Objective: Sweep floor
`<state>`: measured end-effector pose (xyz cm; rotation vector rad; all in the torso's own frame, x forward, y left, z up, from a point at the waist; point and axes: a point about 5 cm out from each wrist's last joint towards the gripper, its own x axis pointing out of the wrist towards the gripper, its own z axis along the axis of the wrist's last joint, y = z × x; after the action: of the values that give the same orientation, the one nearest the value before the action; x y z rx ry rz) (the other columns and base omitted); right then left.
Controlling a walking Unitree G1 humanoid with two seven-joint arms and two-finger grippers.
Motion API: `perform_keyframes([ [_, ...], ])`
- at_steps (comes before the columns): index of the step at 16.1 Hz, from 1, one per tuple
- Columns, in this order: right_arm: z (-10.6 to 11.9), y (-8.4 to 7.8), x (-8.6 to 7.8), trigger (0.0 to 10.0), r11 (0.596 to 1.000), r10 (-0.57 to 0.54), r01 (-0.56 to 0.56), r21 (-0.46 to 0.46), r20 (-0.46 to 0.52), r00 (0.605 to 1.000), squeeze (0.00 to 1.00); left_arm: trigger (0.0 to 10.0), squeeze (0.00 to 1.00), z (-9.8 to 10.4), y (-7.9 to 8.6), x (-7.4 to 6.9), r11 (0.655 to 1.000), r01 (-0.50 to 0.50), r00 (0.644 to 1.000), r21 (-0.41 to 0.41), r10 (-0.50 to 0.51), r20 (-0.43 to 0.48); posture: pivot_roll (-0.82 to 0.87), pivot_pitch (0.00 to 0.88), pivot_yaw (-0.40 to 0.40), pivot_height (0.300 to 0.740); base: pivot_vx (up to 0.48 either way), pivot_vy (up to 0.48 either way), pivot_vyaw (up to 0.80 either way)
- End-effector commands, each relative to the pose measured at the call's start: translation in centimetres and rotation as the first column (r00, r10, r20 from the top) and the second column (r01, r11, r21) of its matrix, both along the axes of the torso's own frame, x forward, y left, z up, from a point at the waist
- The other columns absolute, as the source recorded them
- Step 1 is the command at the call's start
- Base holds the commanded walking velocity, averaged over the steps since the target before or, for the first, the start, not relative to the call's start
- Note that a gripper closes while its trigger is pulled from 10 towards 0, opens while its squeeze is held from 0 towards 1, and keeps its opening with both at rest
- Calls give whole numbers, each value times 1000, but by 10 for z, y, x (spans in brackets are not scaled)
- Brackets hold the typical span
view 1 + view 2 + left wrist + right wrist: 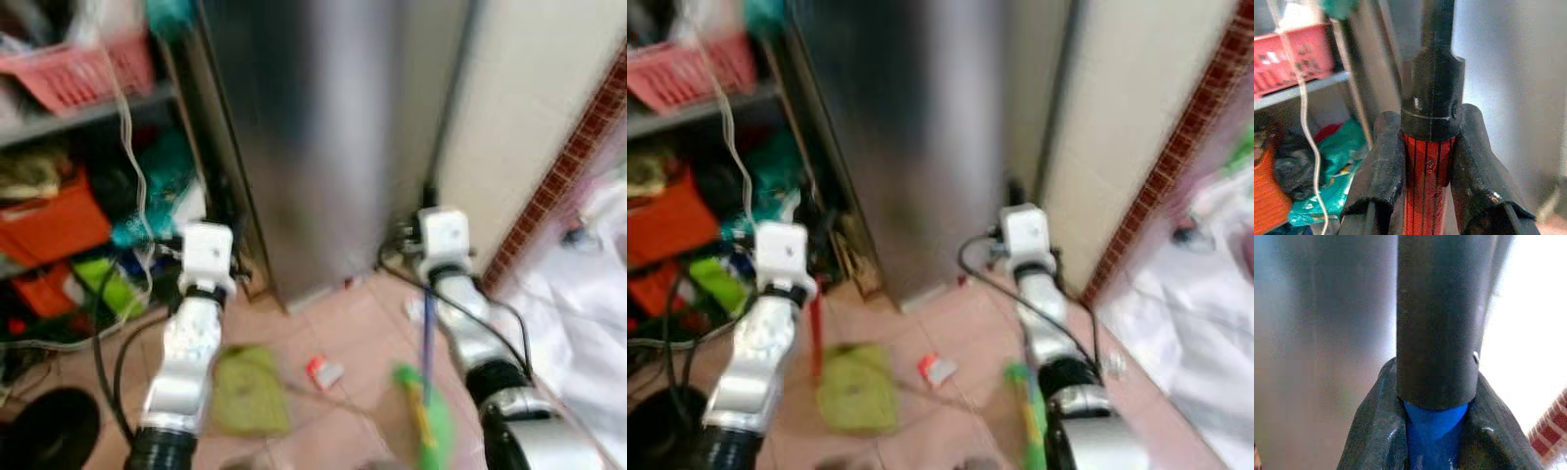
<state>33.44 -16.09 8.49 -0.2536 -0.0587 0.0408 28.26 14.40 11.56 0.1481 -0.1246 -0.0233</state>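
Standing tall at the middle, a steel-grey cabinet (pixel 323 137) rises from the pinkish tiled floor (pixel 343 323), with cluttered shelves (pixel 88 113) holding a pink basket (pixel 83 69) on the robot's left and a cream wall (pixel 534 108) edged in red brick tiles on its right. Both silver arms reach forward over the floor. The left gripper (pixel 1425 171) has its fingers (pixel 1382 161) closed tight around a red-handled tool (pixel 1426 171) with a black upper section; a yellow-green dustpan-like head (pixel 250 392) lies blurred on the tiles beside that arm. The right gripper (pixel 1436 431) clamps a blue handle (pixel 1434 431) capped by a dark grey tube, its green lower part (pixel 426 411) near the floor. A small red-and-white scrap (pixel 323 370) lies between the arms.
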Motion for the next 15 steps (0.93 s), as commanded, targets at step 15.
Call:
perform_keyframes([
  [15, 9, 16, 4, 10000, 999, 51, -51, -14, 36, 998, 0, 10000, 0, 5, 7, -4, 999, -27, 1000, 47, 26, 13, -9, 0, 3, 740, 75, 113, 0],
])
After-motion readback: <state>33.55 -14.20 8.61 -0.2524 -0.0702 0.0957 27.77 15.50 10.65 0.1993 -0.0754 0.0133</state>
